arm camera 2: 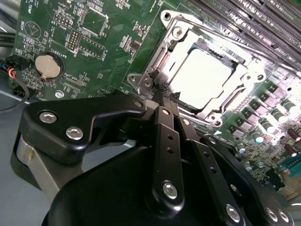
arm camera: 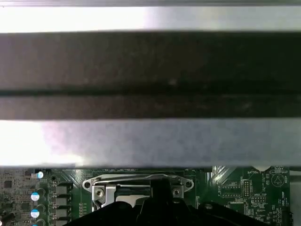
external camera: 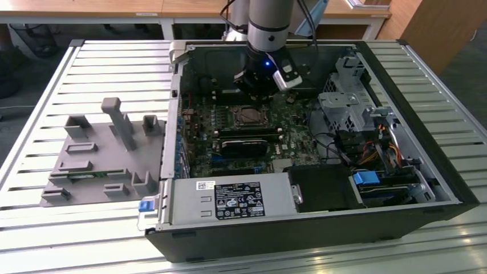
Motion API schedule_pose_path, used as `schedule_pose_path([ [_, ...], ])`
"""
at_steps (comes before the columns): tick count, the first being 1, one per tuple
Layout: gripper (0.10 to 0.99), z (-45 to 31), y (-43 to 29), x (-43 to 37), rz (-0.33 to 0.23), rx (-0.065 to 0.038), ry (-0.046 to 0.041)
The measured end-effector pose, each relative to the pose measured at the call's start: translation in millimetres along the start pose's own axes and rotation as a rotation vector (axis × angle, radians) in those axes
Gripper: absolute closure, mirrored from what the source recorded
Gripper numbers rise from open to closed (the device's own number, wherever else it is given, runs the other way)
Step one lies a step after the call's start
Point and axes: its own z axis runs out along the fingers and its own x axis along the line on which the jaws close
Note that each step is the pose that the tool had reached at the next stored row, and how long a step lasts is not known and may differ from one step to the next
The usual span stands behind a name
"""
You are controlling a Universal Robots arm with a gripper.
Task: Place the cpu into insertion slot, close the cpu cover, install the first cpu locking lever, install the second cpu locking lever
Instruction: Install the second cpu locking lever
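Note:
The cpu (arm camera 2: 202, 77) lies in its slot on the green motherboard, its pale metal top glaring. The cpu cover (arm camera 2: 247, 70), a silver frame, lies flat around it, with the chip showing through its window. My gripper (arm camera 2: 167, 96) has its black fingers pressed together, tip at a corner of the socket beside a screw, nothing visible between them. In the exterior view the gripper (external camera: 256, 96) reaches down into the open computer case just behind the socket and cpu (external camera: 247, 116). The first wrist view has the cover (arm camera: 141, 181) with the gripper (arm camera: 160, 190) in front of it.
A black card (external camera: 243, 145) sits in front of the socket. The power supply (external camera: 228, 200) fills the case's front and a drive cage (external camera: 346, 108) stands on the exterior view's right. A grey fixture (external camera: 99, 154) rests on the slatted table. A coin battery (arm camera 2: 47, 66) is nearby.

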Motion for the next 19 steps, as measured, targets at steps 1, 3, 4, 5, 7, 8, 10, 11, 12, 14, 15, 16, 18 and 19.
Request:
schedule_pose_path([
  [1, 0.980, 0.1, -0.1, 0.0, 0.000, 0.000, -0.0001],
  [3, 0.980, 0.0, -0.2, 0.0, 0.000, 0.000, 0.0000],
  [4, 0.980, -0.2, -0.2, 0.0, 0.000, 0.000, 0.0000],
  [5, 0.980, -0.7, -0.3, 0.0, 0.000, 0.000, 0.0001],
  [7, 0.980, -3.0, -0.1, 0.0, 0.000, 0.000, 0.0000],
  [8, 0.980, -4.8, 0.0, 0.0, 0.000, 0.000, 0.0001],
  [10, 0.980, -8.5, 0.1, -0.1, 0.000, 0.000, 0.0000],
  [11, 0.980, -10.1, 0.2, -0.1, 0.000, 0.000, 0.0000],
  [12, 0.980, -10.7, 0.2, -0.1, 0.000, 0.000, 0.0001],
  [14, 0.980, -10.7, -0.5, -0.1, 0.000, 0.000, 0.0000],
  [15, 0.980, -10.8, -1.7, -0.1, 0.000, 0.000, 0.0000],
  [16, 0.980, -10.9, -3.0, -0.2, 0.000, 0.000, 0.0000],
  [18, 0.980, -11.0, -6.1, -0.3, 0.000, 0.000, 0.0001],
  [19, 0.980, -11.0, -7.7, -0.3, 0.000, 0.000, 0.0000],
])
